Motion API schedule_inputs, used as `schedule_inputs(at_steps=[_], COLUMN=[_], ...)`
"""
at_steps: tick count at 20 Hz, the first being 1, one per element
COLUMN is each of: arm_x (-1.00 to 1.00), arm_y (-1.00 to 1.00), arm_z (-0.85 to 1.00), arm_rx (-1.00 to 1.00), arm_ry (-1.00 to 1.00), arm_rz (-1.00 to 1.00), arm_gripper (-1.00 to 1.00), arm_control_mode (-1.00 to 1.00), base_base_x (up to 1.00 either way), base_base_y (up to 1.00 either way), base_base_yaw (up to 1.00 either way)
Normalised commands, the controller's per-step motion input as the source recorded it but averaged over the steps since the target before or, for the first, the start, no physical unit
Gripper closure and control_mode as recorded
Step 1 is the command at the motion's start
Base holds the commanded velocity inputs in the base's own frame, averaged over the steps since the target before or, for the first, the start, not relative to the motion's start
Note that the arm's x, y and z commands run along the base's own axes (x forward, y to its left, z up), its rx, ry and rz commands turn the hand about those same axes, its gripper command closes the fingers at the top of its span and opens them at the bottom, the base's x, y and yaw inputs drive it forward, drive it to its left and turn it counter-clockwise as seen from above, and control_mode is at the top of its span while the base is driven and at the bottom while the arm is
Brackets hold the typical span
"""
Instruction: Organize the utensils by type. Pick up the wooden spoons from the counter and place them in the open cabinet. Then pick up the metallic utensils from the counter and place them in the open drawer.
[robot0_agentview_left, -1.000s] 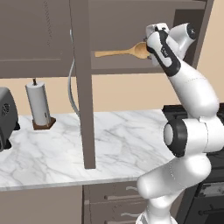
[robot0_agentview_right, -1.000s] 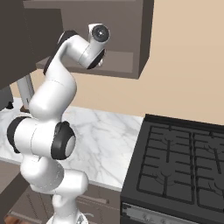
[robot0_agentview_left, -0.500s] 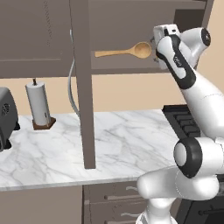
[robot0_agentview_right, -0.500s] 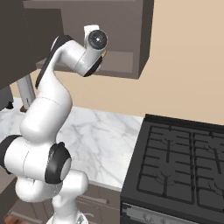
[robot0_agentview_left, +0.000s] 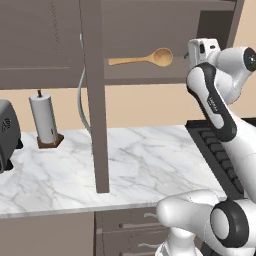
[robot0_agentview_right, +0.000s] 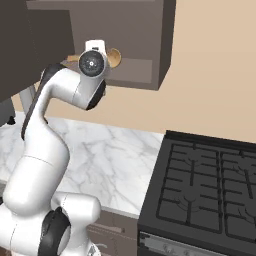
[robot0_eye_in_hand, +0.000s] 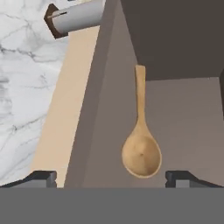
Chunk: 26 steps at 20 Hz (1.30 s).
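Left of the cabinet (robot0_agentview_left: 150, 30), a paper towel roll (robot0_agentview_left: 43, 120) stands on the tabletop (robot0_agentview_left: 140, 160). Inside the cabinet lies the wooden spoon (robot0_agentview_left: 142, 58), delivered; beside its bowl the pincer (robot0_eye_in_hand: 111, 177) gapes empty (metal utensils and drawer presumably remain).

Dark grey-brown wall cabinet (robot0_agentview_left: 150, 30), door open; tan wooden spoon (robot0_agentview_left: 145, 58) flat on inner shelf (robot0_eye_in_hand: 183, 131), bowl toward the right. Below cabinet: white marble counter (robot0_agentview_left: 140, 165) carrying paper-towel roll on brown stand (robot0_agentview_left: 44, 121), dark boxy appliance (robot0_agentview_left: 7, 134) at left.
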Motion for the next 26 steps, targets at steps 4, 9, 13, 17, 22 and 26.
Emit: schedule_inputs(at_steps=[4, 9, 13, 17, 22, 26], arm_x=[-0.74, -0.8, -0.73, -0.55, -0.36, -0.05], arm_y=[0.0, -0.06, -0.01, 0.0, 0.0, 0.1], arm_z=[0.06, -0.04, -0.24, -0.46, -0.38, -0.39], arm_rx=[0.23, 0.36, 0.41, 0.36, 0.38, 0.35], arm_ry=[0.31, 0.24, 0.13, 0.03, 0.06, 0.16], arm_rz=[-0.26, -0.17, -0.17, -0.2, -0.31, -0.41], arm_gripper=[-1.0, -1.0, -1.0, -1.0, -1.0, -1.0], arm_control_mode=[-1.0, -1.0, -1.0, -1.0, -1.0, -1.0], base_base_x=[0.0, 0.0, 0.0, 0.0, 0.0, 0.0], base_base_y=[0.0, 0.0, 0.0, 0.0, 0.0, 0.0], base_base_yaw=[0.0, 0.0, 0.0, 0.0, 0.0, 0.0])
